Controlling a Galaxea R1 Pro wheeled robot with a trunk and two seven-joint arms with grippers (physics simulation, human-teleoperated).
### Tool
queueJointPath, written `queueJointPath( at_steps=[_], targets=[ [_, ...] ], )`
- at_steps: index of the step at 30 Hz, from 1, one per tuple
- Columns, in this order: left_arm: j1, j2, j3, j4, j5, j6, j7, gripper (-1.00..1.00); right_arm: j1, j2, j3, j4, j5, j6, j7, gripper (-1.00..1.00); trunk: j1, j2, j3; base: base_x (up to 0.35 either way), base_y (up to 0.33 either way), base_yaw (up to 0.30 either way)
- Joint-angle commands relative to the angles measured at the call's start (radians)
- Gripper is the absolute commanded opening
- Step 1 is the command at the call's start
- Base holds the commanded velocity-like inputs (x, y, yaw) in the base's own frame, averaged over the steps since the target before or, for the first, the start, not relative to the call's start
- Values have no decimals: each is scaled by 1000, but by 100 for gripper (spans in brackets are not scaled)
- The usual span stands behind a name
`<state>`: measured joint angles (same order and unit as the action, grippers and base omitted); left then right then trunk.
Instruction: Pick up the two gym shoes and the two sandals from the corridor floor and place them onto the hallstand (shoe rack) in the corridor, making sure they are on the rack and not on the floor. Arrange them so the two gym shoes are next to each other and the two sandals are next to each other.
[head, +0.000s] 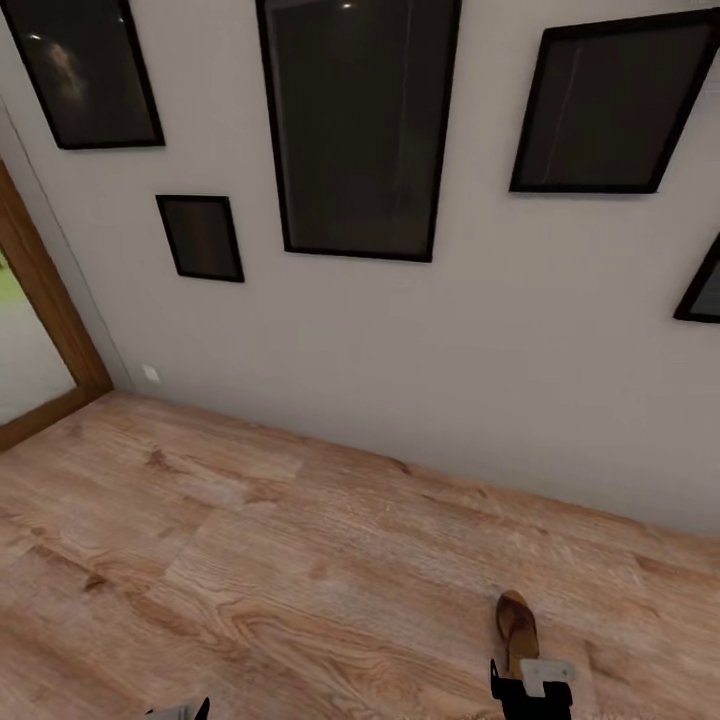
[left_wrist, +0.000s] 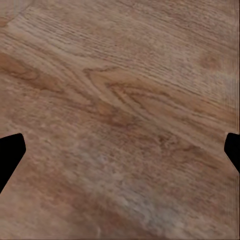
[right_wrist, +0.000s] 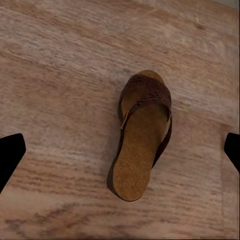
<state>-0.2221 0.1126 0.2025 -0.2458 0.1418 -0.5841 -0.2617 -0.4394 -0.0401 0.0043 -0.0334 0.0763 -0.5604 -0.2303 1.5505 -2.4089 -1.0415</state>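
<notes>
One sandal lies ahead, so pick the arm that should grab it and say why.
Right. The right claw hangs open above the brown sandal, which lies between its fingertips. The left claw has bare wood floor beneath it.

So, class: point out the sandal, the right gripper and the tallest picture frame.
sandal (right_wrist: 141, 137), right wrist view, on its tan insole.
right gripper (head: 532, 690), head view, between its fingertips, just behind the sandal's heel.
tallest picture frame (head: 357, 120), head view, on its dark pane.
</notes>
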Motion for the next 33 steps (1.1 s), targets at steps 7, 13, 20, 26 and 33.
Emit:
queueJointPath(
  at_steps=[7, 13, 20, 26, 33],
  targets=[
    [-1, -1, 0, -1, 10, 5, -9, 100, -1, 0, 0, 1, 8, -1, -7, 100, 0, 0, -1, 0, 0, -261],
    [-59, -6, 1, -14, 9, 23, -3, 100, -1, 2, -2, -9, 7, -1, -7, 100, 0, 0, -1, 0, 0, -261],
    [-231, -11, 0, -17, -43, 194, 84, 100, -2, 1, -5, -102, 5, 1, -9, 100, 0, 0, -1, 0, 0, -262],
    [-303, -34, 1, -22, -131, 274, 121, 100, -2, 0, -9, -267, 4, 11, -8, 100, 0, 0, -1, 0, 0, -232],
    [-311, -40, 2, -17, -174, 283, 125, 100, -2, 1, -3, -294, 6, 14, -5, 100, 0, 0, -1, 0, 0, -65]
  ],
)
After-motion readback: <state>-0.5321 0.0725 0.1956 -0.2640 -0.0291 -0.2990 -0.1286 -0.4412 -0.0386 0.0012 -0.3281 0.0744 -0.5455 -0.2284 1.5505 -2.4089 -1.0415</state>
